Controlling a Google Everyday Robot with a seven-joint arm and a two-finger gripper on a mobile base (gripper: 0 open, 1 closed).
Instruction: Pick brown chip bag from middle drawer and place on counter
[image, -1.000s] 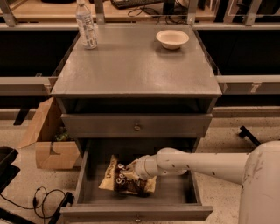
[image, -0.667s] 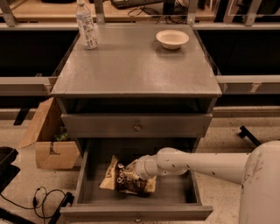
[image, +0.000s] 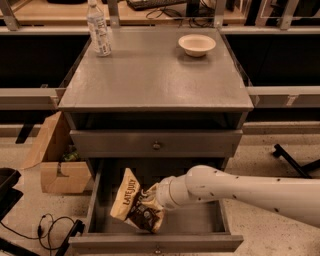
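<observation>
The brown chip bag (image: 131, 200) stands tilted on edge in the open middle drawer (image: 155, 243), its cream-yellow end up and to the left, its dark brown middle lower right. My gripper (image: 154, 196) reaches in from the right on a white arm (image: 240, 192) and is shut on the bag's right side, with the fingertips mostly hidden behind the bag. The grey counter (image: 155, 75) lies above the drawers.
A small white bowl (image: 197, 44) sits at the counter's back right and a plastic water bottle (image: 98, 30) at its back left. The upper drawer (image: 156, 144) is closed. A cardboard box (image: 55, 160) and cables (image: 50, 227) lie on the floor to the left.
The bag has tipped up more steeply in the drawer, its cream end now higher. The arm has moved up and a little sideways.
</observation>
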